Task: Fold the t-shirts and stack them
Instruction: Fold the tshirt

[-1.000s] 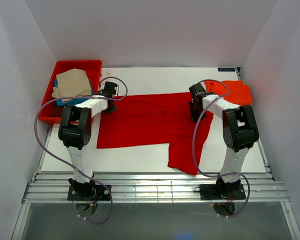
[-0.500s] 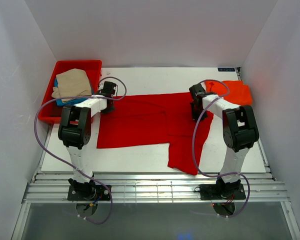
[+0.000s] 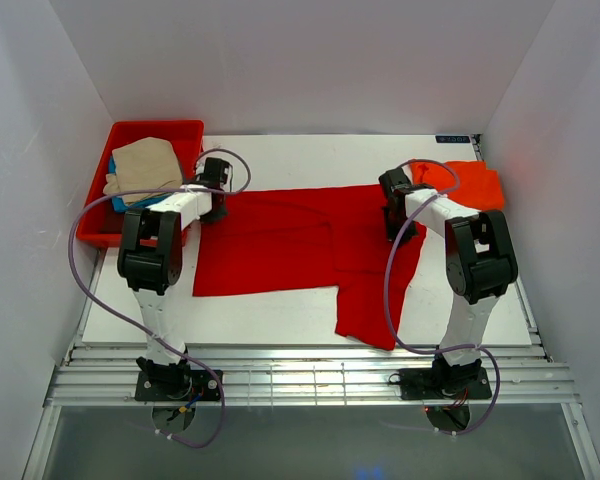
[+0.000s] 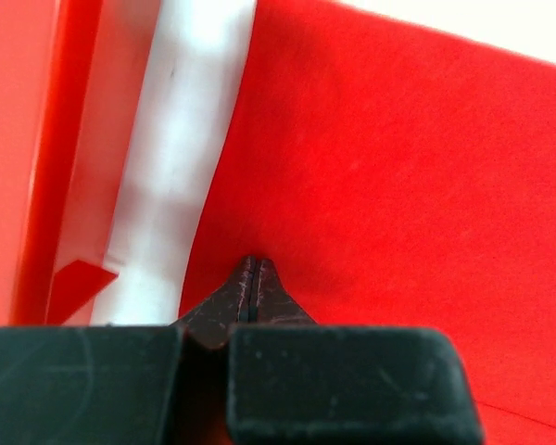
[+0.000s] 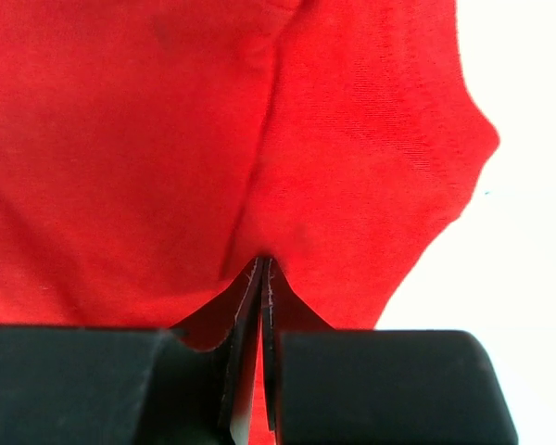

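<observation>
Nearest the arm bases, a strip of bare table [image 3: 230,318] runs in front of the red shirt [image 3: 280,245]. The shirt lies spread across the middle. A long flap of it [image 3: 365,305] reaches toward the near edge on the right. This near part lies just as it did a second ago.

Farther in, both tools are at the shirt's far edge. The left gripper [image 4: 253,276] is at the far left corner, jaws fully closed. In its wrist view the tips sit right on the cloth's edge, with a sliver of white table beside them, but they only rest on the flat cloth, pinching nothing. The right gripper [image 5: 262,269] is at the far right, also fully closed. The cloth lies flat under its tips, with no pinch to be seen.

Over the last second the left gripper has crept a little farther away and to the left, toward the tray [image 3: 155,124]. The right one has hardly moved. My reading is that the shirt is just lying flat and still before a fold. The fold itself has not begun.

Farthest back, at the left, the tray holds a beige shirt [image 3: 145,165] on top of a blue shirt [image 3: 130,203]. At the far right an orange shirt [image 3: 470,183] lies folded on the table, just beyond the right gripper. The left gripper is now close to the tray wall, so little room is left to move that way.
</observation>
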`<state>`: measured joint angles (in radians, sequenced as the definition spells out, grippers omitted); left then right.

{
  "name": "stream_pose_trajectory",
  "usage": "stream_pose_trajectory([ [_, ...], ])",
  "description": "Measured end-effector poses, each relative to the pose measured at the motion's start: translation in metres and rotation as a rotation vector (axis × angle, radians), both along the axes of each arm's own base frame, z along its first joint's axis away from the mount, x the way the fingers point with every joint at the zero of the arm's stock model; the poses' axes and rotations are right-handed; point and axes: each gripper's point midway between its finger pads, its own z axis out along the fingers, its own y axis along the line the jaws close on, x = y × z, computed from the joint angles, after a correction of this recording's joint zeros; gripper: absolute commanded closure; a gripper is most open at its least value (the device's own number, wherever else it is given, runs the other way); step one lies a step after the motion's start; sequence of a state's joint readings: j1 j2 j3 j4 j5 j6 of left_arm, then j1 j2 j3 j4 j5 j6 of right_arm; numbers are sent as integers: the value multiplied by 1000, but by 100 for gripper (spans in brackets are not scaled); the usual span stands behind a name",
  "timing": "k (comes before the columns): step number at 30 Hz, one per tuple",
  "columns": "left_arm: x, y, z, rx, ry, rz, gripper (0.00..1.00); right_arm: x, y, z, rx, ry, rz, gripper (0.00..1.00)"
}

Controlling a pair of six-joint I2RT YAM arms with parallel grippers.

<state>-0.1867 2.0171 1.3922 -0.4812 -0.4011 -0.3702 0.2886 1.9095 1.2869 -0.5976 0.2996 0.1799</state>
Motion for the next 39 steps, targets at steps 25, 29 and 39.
stream_pose_trajectory([
  [25, -153, 9, 33, -4, 122, 20, 55, -178, 104, 72, 155, -53, 214, 64],
  [29, -180, 13, 21, -10, 203, 77, 53, -200, 100, 69, 164, -30, 210, 64],
  [39, -209, 8, 11, -64, 277, 149, 53, -247, 77, 54, 183, 37, 179, 64],
])
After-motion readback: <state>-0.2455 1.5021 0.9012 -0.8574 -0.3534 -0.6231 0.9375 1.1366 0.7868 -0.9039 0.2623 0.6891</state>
